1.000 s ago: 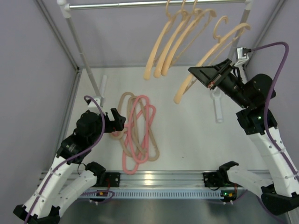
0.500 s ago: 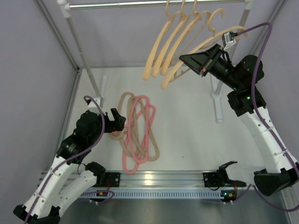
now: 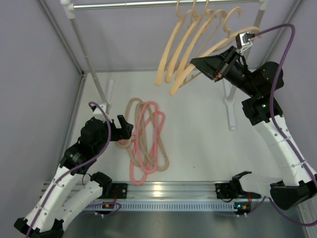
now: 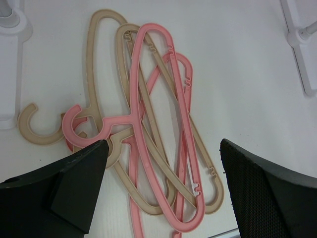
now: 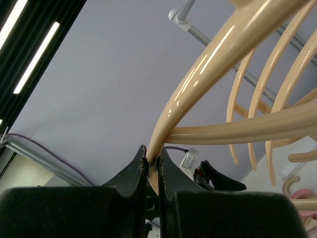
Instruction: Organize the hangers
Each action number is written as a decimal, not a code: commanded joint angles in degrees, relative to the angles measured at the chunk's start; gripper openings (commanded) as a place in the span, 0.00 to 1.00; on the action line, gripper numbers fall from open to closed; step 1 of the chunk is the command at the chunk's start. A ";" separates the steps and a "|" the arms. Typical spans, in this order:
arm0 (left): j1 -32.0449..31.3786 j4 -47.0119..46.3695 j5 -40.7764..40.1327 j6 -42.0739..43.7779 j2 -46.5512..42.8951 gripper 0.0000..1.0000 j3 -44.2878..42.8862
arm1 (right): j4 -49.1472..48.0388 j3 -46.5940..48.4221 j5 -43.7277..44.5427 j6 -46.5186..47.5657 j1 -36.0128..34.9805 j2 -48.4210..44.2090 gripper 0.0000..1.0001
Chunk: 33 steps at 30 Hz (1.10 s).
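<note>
A: Is this somebody's home?
B: No, a robotics lab cell. The left arm (image 3: 54,191) and right arm (image 3: 285,148) are bolted to an aluminium rail (image 3: 168,190) at the edge of a white surface (image 3: 198,134).
A: But the hangers (image 3: 166,54) on a clothes rail (image 3: 124,6)?
B: They sit inside plain lilac-grey panels (image 3: 34,74) on metal framing (image 3: 59,34), with purple cable (image 3: 277,29) trailing from the arms and strip lights (image 5: 36,57) overhead.

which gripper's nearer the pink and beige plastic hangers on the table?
Left. Left gripper hovers open beside the hanger pile; right gripper is up by the metal rail, gripping a peach plastic hanger.
</note>
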<state>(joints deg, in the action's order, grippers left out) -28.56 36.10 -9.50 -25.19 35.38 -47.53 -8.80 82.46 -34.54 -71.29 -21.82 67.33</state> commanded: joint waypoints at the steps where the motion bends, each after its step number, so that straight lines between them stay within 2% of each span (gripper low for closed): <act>1: -0.10 -1.03 -0.17 0.32 -0.39 0.98 0.15 | -4.30 -0.01 -1.49 -0.26 -2.95 -2.20 0.00; 10: -0.10 -0.94 -0.43 0.14 -0.57 0.98 0.24 | -9.57 -0.11 -5.00 -5.35 -5.33 -1.94 0.00; 13: -0.10 -0.94 -1.05 -0.03 -1.18 0.98 0.16 | -6.16 3.49 -6.49 -4.22 -5.25 -1.33 0.00; 20: -0.01 -1.03 -0.96 0.05 -1.80 0.98 0.24 | -5.97 9.90 -9.66 -5.09 -4.28 4.82 0.00; 26: -0.10 -1.03 -0.70 0.14 -1.71 0.98 0.24 | -6.67 14.04 -12.91 -7.54 -2.00 10.10 0.00; 33: -0.10 -0.94 -0.70 0.14 -1.89 0.98 0.24 | -13.60 13.87 -17.92 -16.24 7.30 12.03 0.00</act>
<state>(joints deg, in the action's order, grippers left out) -28.56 36.10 -9.96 -25.32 33.89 -47.53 -13.02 93.86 -48.71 -82.54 -18.83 80.44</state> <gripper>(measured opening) 0.983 0.040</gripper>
